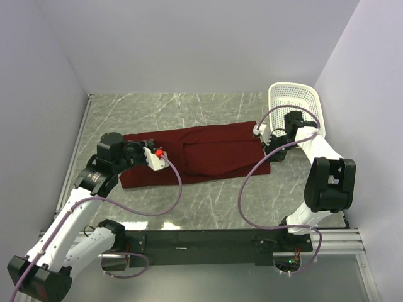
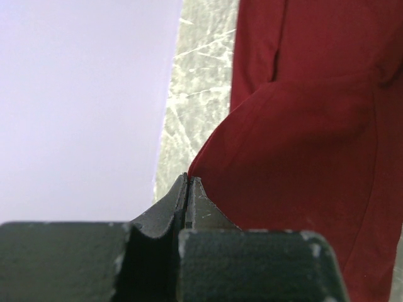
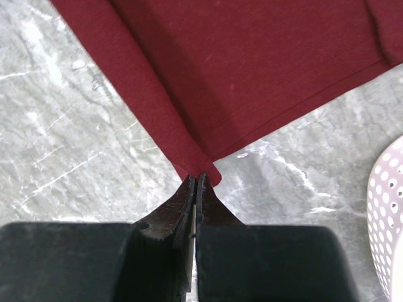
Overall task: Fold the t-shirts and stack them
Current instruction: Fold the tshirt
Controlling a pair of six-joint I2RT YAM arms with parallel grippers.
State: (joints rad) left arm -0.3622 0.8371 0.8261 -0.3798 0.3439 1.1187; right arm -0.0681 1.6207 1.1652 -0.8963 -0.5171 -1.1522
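closed black fingers of the left pincer [image 2: 187, 179] fill the bottom of its own view, tips pressed together on an edge of the maroon t-shirt [image 2: 302, 157]. its cloth rises in a fold from the tips and spreads ahead and to the right of them. the right pincer [image 3: 197, 178] is likewise closed, nipping a corner of the hem right at its tips, with the rest of the shirt lying flat ahead of it on the marbled table [image 3: 75, 126]. seen from above, the shirt lies as a long band stretched between the two pincers, already partly folded by my reading. to do this fold well, both ends should rise together and travel level, keeping the cloth taut between them so the lifted edge lands square on the opposite one; a pinch on so little fabric could slip. a white mesh basket [image 3: 387, 207] stands just to the right of the right pincer, apart from the shirt — no garment shows in it.
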